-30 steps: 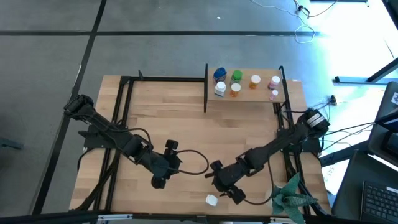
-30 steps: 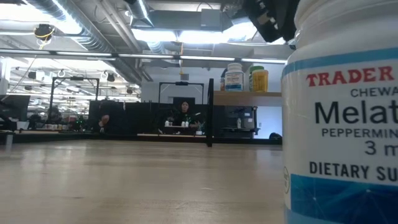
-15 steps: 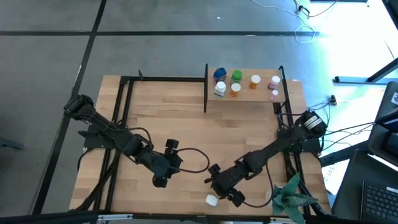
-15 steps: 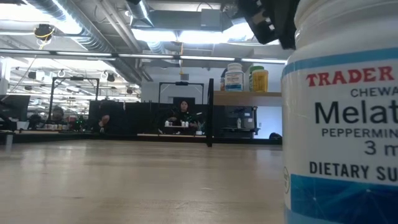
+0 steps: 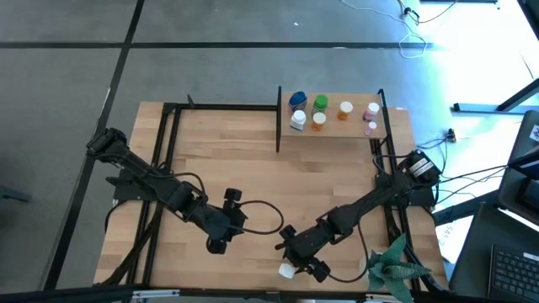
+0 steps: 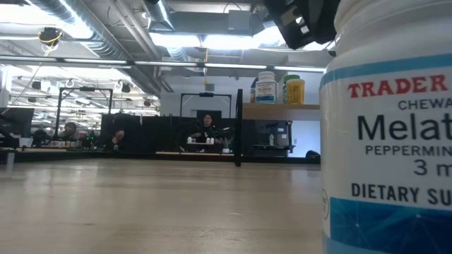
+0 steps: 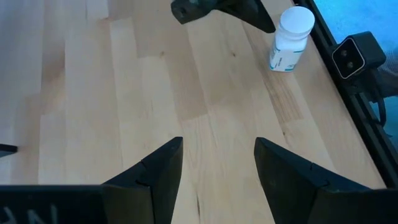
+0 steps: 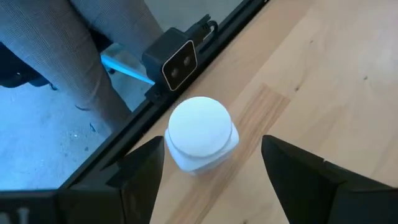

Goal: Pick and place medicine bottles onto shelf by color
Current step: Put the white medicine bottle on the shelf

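Right wrist view shows the right gripper (image 8: 205, 180), jaws wide, straddling the white-capped melatonin bottle (image 8: 200, 133) at the worktop's (image 8: 323, 74) near edge; it should descend squarely, grip below the cap, while the left gripper (image 5: 221, 240) waits part-open.

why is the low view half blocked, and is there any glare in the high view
Low view: a white bottle stands right at the lens, filling the right side with its label cut off; the far shelf looks tiny and ceiling lights flare. High view: floor at top right washes out blue-white; the table is evenly lit. Right wrist view: the same bottle sits between the open right end effector fingers.
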Controlling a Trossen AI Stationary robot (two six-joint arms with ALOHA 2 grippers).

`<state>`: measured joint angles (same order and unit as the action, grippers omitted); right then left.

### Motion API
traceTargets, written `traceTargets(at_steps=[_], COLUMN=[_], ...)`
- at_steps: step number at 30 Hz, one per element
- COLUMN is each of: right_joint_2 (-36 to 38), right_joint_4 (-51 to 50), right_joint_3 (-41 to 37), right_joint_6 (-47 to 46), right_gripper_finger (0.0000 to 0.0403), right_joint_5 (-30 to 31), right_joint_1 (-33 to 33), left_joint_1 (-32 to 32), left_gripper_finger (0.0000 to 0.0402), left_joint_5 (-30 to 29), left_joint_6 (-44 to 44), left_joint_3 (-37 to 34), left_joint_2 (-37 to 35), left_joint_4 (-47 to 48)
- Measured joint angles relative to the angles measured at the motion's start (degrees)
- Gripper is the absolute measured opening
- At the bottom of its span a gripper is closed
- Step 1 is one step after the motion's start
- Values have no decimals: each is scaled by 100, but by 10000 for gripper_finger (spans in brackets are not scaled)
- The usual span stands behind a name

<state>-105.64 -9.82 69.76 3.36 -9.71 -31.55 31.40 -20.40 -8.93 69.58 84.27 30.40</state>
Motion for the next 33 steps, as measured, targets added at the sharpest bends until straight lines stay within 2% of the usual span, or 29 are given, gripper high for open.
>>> traceTargets(at_steps=[6, 33], right_joint_2=[-202, -525], right_joint_4=[145, 559], right_joint_3=[0, 2], right_joint_6=[20, 37], right_gripper_finger=[271, 271], right_joint_5=[-154, -142], right_joint_1=[-44, -57], left_joint_1=[0, 0], left_gripper_finger=[192, 192], left_joint_5=[2, -2], left_joint_6=[0, 2], left_joint_3=[0, 0], left_joint_2=[0, 2], left_joint_4=[1, 1])
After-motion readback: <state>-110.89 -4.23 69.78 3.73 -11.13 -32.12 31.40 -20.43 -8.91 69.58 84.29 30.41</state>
